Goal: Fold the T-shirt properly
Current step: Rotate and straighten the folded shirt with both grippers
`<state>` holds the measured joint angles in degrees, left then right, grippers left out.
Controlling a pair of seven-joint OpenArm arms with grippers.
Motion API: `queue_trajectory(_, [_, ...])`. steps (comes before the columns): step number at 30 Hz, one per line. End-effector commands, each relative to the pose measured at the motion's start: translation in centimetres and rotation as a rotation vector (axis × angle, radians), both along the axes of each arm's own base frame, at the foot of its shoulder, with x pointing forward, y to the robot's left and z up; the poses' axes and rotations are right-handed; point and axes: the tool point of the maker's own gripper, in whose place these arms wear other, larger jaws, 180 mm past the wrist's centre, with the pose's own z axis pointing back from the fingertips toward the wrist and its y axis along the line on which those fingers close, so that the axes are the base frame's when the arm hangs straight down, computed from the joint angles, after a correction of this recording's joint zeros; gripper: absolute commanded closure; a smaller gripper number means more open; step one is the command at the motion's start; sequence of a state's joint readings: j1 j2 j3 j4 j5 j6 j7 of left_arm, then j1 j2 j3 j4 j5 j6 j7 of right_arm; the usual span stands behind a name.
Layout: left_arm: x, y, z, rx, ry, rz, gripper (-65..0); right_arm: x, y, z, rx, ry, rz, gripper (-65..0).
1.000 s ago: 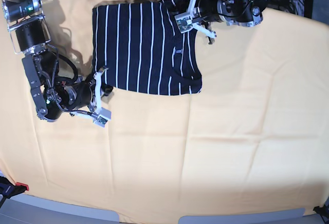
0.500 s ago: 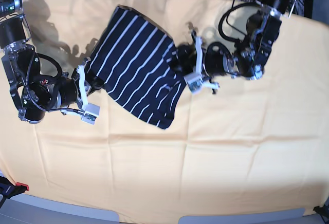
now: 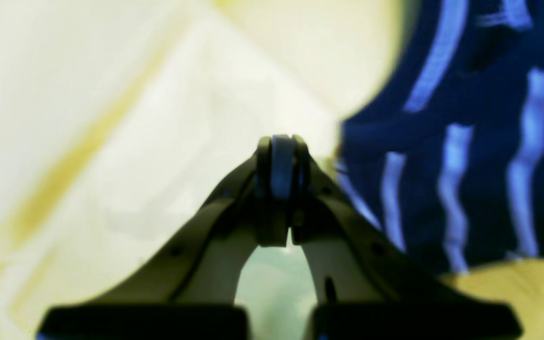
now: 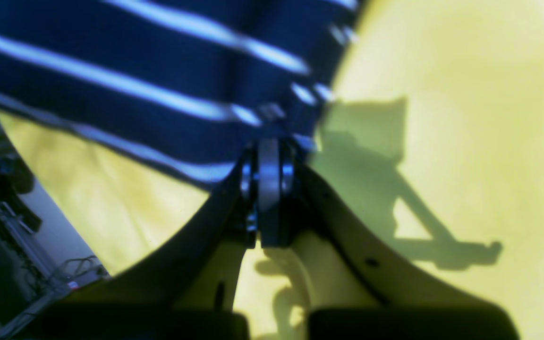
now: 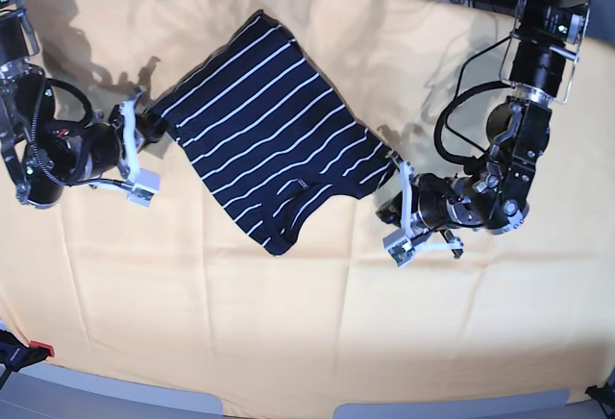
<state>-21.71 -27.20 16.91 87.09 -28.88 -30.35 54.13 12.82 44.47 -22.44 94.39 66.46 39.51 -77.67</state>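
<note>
The left hand (image 5: 396, 174) is next to one edge of the T-shirt (image 5: 266, 140) with fingers that are pressed together, at 4 o'clock of the cloth. The right hand (image 5: 144, 129) is pinching the opposite edge between its fingers, at 9 o'clock. In the right wrist view the fingertips are meeting on a thin fold of striped fabric. The T-shirt is lying stretched diagonally between the two hands on the yellow-orange cloth (image 5: 317, 323) that is covering the table.

Left claw (image 3: 279, 189) and right claw (image 4: 267, 177), both pinched closed, arms spread apart.
</note>
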Motion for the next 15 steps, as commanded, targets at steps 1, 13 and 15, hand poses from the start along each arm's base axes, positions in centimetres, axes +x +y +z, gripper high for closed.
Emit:
queue_trajectory(1, [0.6,0.8,1.5,-0.01,-0.027,0.002,0.0,1.8,-0.9,1.7,-0.006,-0.083,-0.018,0.0])
queue_trajectory(13, [-2.2,1.5,8.2,-0.285,0.004,-0.133,0.0,3.0,-1.9,-0.6,-0.012,-0.188,-0.144,0.0])
queue_trajectory(15, [-1.8,2.0,9.5,-0.327,-0.011,-0.113,0.0,1.7,-1.2,-1.5,0.015,-0.141,-0.145,0.0])
